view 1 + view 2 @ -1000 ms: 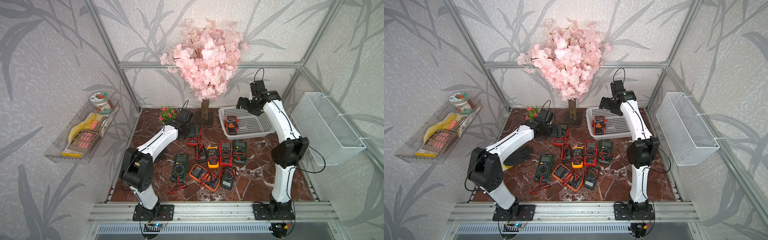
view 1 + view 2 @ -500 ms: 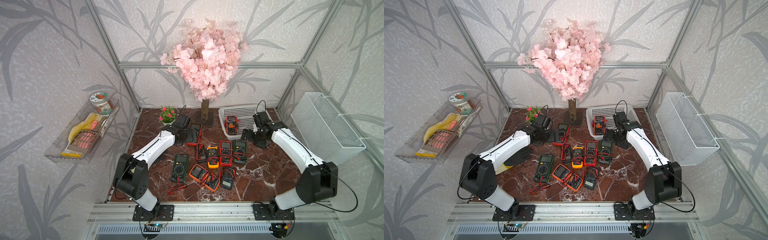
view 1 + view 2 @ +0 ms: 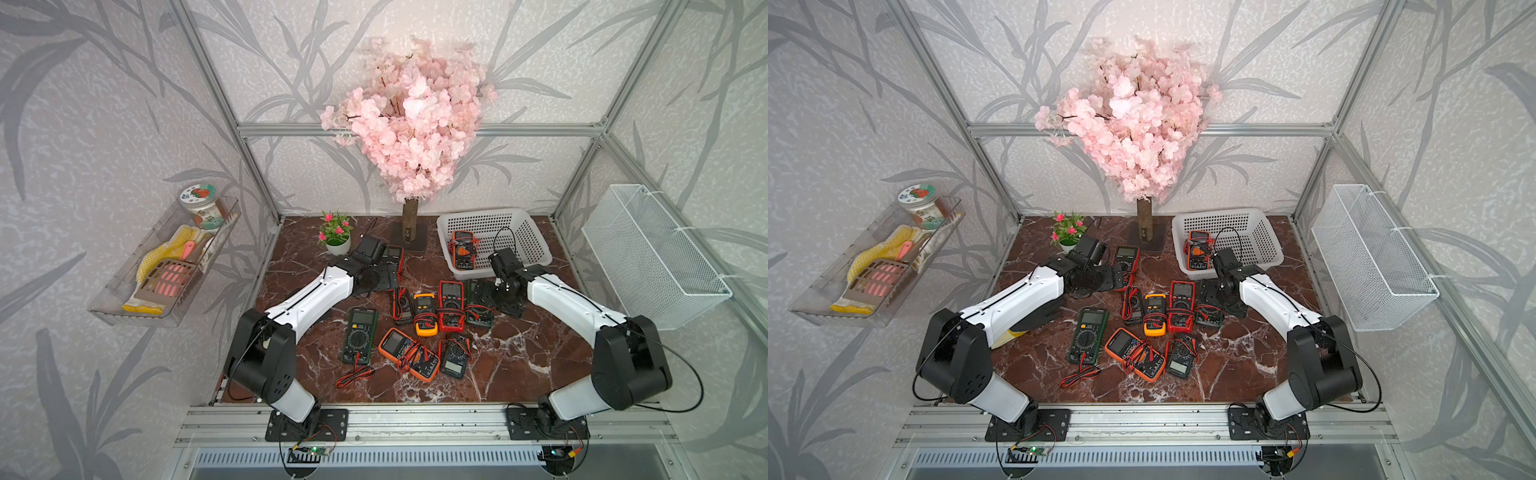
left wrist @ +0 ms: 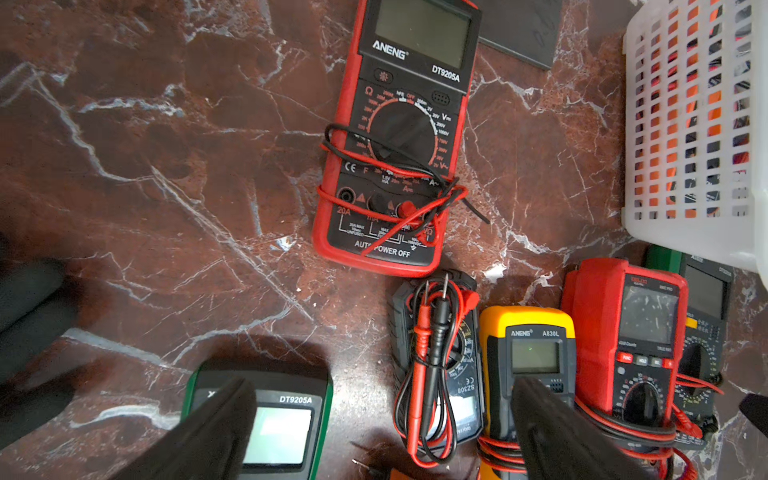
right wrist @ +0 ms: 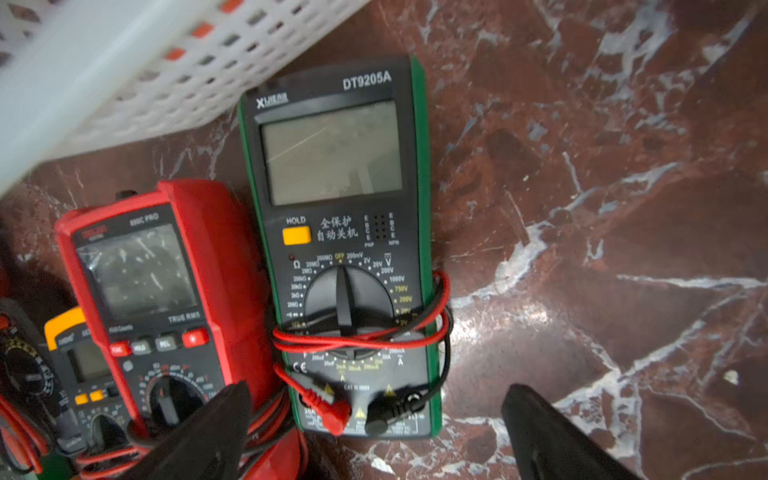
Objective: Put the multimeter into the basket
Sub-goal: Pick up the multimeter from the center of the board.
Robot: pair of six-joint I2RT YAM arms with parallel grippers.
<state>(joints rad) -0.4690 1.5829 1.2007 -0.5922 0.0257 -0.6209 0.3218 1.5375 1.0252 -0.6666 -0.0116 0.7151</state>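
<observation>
The white holed basket (image 3: 484, 215) (image 3: 1221, 217) stands at the back right with one orange-and-black multimeter (image 3: 464, 250) inside. Several more multimeters lie bunched mid-table. My right gripper (image 5: 376, 388) (image 3: 505, 301) hangs open just in front of the basket, with its fingers on either side of the lower end of a green DT9205A multimeter (image 5: 336, 232) (image 3: 478, 313) but not touching it. A red meter (image 5: 166, 291) lies beside it. My left gripper (image 4: 382, 382) (image 3: 384, 276) is open and empty. It hovers near a red ANENG multimeter (image 4: 399, 137), above another green meter (image 4: 282, 428) and a yellow one (image 4: 532, 353).
A pink blossom tree (image 3: 409, 124) on a dark base and a small flower pot (image 3: 336, 235) stand at the back. A white wire-mesh bin (image 3: 652, 257) hangs on the right wall and a clear tray (image 3: 166, 270) on the left. Loose probe leads (image 3: 353, 374) lie near the front.
My right arm has swung down from above the basket to the table in front of it, over the green multimeter. The left arm has drawn back slightly. Both grippers stayed open.
</observation>
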